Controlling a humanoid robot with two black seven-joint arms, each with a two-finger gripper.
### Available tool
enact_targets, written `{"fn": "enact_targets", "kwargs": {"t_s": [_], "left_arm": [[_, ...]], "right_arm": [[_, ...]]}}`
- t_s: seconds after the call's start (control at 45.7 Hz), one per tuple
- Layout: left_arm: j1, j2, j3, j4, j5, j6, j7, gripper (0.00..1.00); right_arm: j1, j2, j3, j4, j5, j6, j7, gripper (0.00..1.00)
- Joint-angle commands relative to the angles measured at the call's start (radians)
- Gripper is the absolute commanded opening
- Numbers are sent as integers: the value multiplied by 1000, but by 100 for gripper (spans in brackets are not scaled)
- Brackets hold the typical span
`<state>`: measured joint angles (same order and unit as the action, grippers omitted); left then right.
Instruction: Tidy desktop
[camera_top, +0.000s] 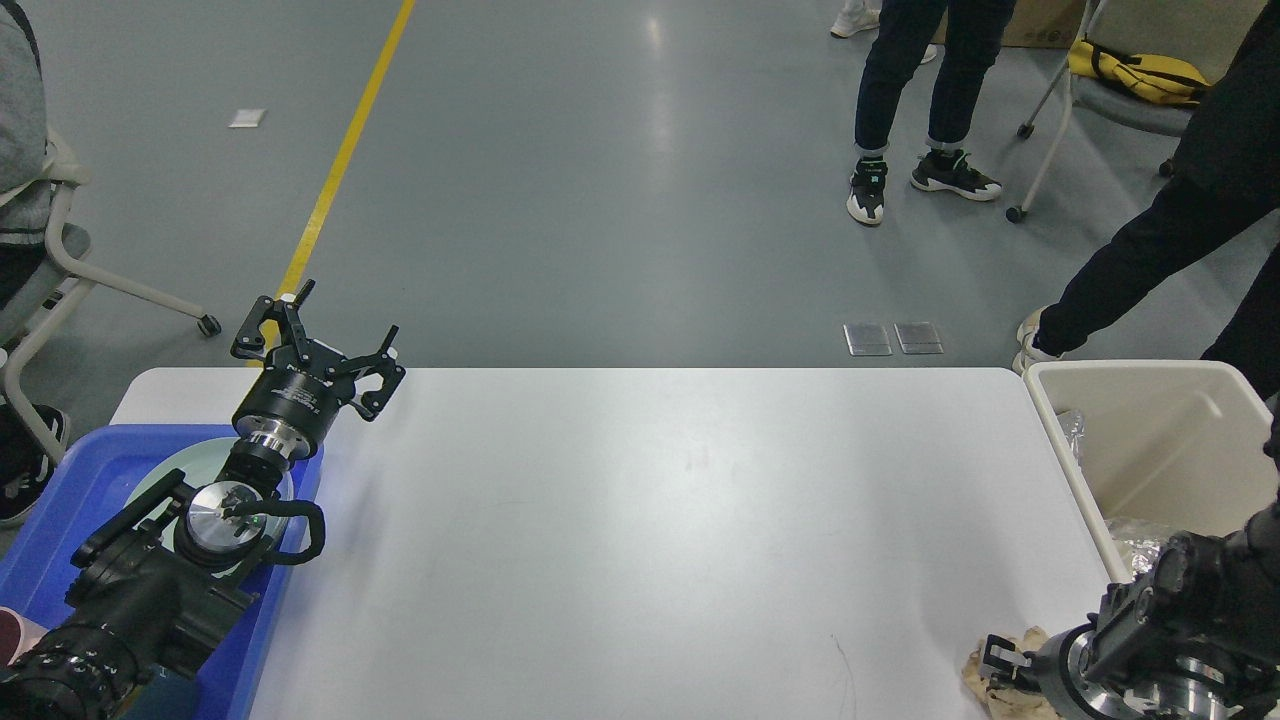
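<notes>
The white desktop (650, 520) fills the middle of the head view. My left gripper (318, 335) is open and empty, held above the desktop's far left corner, over the edge of the blue tray (60, 500). My right gripper (1003, 660) is low at the front right corner, small and dark, right against a crumpled beige paper wad (985, 677) that lies on the desktop. I cannot tell whether it is open or shut. Most of the wad is hidden by the arm and the frame's edge.
The blue tray holds a pale plate (160, 478) under my left arm. A cream bin (1150, 440) stands off the right edge with crinkled clear wrap (1135, 535) inside. People's legs (900, 100) and chairs (70, 270) stand on the floor beyond the table.
</notes>
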<state>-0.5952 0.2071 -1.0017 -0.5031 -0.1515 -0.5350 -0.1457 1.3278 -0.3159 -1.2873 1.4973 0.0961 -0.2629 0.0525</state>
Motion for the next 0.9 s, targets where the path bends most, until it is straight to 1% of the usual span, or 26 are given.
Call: {"fn": "enact_targets", "kwargs": {"t_s": [0.0, 0.285, 0.416, 0.504, 0.569, 0.635, 0.679, 0.766, 0.81, 0.876], "left_arm": [[0, 0, 0, 0, 1, 0, 0, 96], [0, 0, 0, 0, 0, 0, 0, 96], [0, 0, 0, 0, 1, 1, 0, 96], [0, 0, 0, 0, 0, 0, 0, 96], [0, 0, 0, 0, 0, 0, 0, 96], [0, 0, 0, 0, 0, 1, 0, 96], [0, 0, 0, 0, 1, 0, 0, 96], [0, 0, 0, 0, 0, 0, 0, 96], [0, 0, 0, 0, 1, 1, 0, 96], [0, 0, 0, 0, 1, 0, 0, 96]], "right_arm": [[2, -2, -9, 1, 7, -21, 0, 0], [36, -8, -17, 24, -1, -30, 3, 0], [134, -14, -43, 87, -13, -7, 12, 0], [214, -14, -47, 116, -48, 48, 15, 0], [293, -14, -49, 133, -71, 114, 15, 0], [413, -14, -53, 139, -79, 215, 18, 0], [503, -15, -53, 140, -79, 301, 29, 0], [694, -19, -44, 138, -81, 505, 64, 0], [787, -17, -37, 136, -82, 603, 72, 0], [899, -12, -18, 136, -81, 706, 73, 0]]}}
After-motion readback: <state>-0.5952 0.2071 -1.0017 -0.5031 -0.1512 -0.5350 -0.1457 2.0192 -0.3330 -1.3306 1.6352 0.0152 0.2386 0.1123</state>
